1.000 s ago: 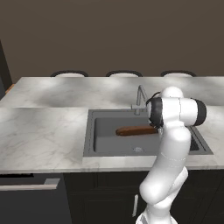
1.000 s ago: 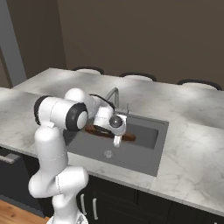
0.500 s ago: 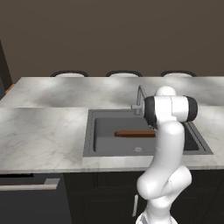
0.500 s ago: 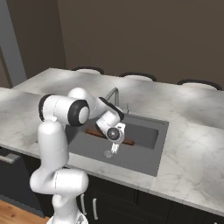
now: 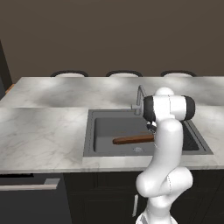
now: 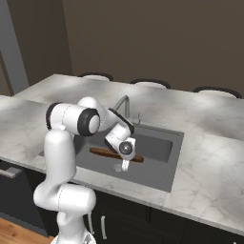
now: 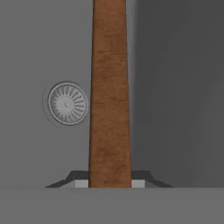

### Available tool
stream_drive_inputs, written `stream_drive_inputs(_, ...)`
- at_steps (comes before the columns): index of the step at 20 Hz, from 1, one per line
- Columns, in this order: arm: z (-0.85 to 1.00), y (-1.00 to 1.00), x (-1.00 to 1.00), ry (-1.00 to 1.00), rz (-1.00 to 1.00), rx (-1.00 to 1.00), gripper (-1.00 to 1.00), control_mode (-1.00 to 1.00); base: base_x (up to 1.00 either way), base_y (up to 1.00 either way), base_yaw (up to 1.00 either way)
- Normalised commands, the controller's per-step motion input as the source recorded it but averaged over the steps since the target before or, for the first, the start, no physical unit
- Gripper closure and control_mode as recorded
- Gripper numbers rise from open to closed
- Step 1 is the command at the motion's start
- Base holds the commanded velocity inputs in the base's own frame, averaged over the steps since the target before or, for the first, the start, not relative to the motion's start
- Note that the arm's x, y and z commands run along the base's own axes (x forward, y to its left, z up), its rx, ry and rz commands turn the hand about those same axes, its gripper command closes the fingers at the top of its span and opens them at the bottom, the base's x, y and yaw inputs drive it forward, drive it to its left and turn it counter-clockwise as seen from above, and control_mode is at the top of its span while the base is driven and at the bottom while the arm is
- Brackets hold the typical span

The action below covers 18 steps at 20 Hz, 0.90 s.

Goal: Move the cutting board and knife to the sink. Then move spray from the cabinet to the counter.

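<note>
Since the earlier frames the arm has drawn its upper links more upright over the basin, the wrist has dropped lower toward the front of the sink (image 5: 144, 131), and the cutting board (image 5: 133, 139) has come down with it, riding a little nearer the basin floor.

Gripper (image 6: 125, 162): in the hand view its jaws are clenched on the near end of the cutting board (image 7: 109, 96), which runs edge-on straight away from the camera. Grip appears firm on the narrow edge; the board is grasped, not resting free.

Cutting board: inside the sink (image 6: 157, 147), lying roughly level along its length, beside the drain (image 7: 67, 103). Whether its far end touches the basin floor cannot be told.

Step in hand, by judgement: placing the board in the sink, near completion. Next move calls for a short lowering until the board seats, then releasing the jaws and lifting clear of the faucet (image 5: 139, 97).

Remaining: knife to the sink, then spray from cabinet to surface (image 5: 43, 131). Neither the knife nor the spray is located in these views.

Beyond the sink, stool backs (image 6: 150, 84) stand along the far side of the surface.
</note>
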Motion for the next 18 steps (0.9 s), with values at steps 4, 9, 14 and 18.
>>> stream_drive_inputs(4,-0.19,-0.02,0.00,0.07,0.20,0.00,1.00,-1.00,0.00,0.00,0.00)
stream_drive_inputs(9,-0.13,-0.01,0.03,0.07,0.15,0.00,1.00,-1.00,0.00,0.00,0.00)
stream_drive_inputs(14,-0.12,-0.01,0.09,0.06,0.07,0.00,1.00,-1.00,0.00,0.00,0.00)
stream_drive_inputs(18,-0.11,0.00,0.07,0.09,0.06,0.00,1.00,-1.00,0.00,0.00,0.00)
